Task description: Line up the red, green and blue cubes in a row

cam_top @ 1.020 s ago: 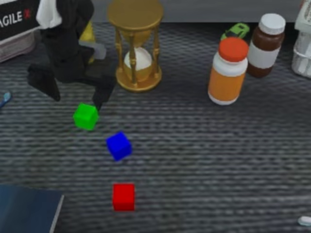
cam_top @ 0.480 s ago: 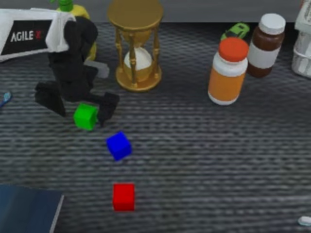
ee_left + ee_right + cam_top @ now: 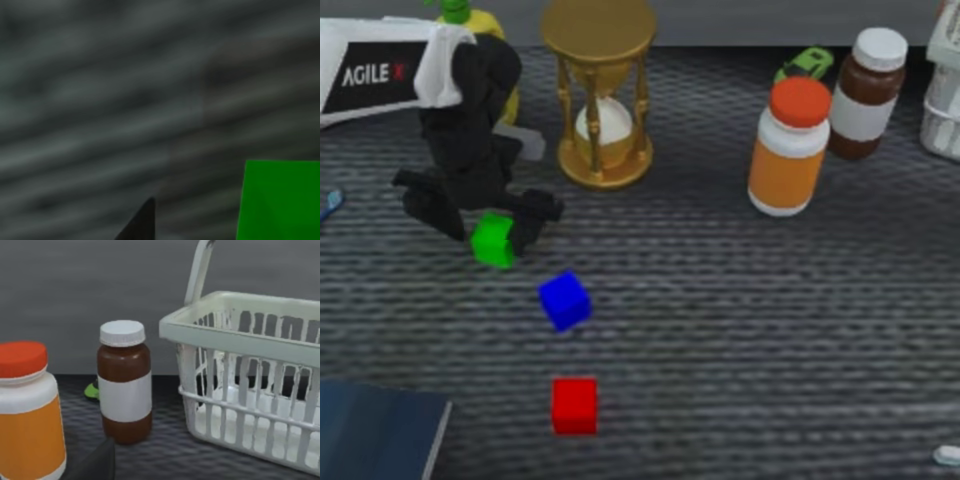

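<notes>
Left gripper (image 3: 485, 215) is down over the green cube (image 3: 494, 241) at the surface's left, jaws spread and straddling it, not yet clenched. Blue cube (image 3: 565, 300) sits near, down-right of it; red cube (image 3: 574, 405) further toward the front.

Risks: the cube looks off-centre between the fingers, nearer the right one, so closing may shove or twist it rather than pinch it squarely. The hourglass (image 3: 599, 92) stands close behind; a wide swing could clip it. Right gripper is parked off by the basket (image 3: 250, 385); can't tell its jaws.

A dark grey ribbed table mat (image 3: 770, 330) fills the scene, with a plain grey wall (image 3: 100, 285) behind.
</notes>
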You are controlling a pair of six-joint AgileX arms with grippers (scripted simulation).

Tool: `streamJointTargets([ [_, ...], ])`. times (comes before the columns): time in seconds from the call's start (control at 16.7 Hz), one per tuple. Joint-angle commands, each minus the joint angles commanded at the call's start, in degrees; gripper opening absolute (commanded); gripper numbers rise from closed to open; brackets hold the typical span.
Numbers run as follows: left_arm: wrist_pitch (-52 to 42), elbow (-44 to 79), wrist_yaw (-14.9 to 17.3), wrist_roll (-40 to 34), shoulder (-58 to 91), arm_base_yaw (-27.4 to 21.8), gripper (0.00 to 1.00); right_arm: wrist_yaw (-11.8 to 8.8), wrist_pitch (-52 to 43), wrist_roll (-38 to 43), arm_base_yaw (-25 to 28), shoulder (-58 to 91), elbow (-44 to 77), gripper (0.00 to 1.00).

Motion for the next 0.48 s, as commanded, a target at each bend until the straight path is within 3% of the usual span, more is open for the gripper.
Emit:
streamJointTargets([
  [0.36, 0.0, 0.0, 0.0, 0.0, 0.0, 0.0, 0.02, 0.0, 0.0, 0.0, 0.0, 0.0, 0.0, 1.0],
  [0.48, 0.0, 0.0, 0.0, 0.0, 0.0, 0.0, 0.0, 0.0, 0.0, 0.0, 0.0, 0.0, 0.0, 1.0],
])
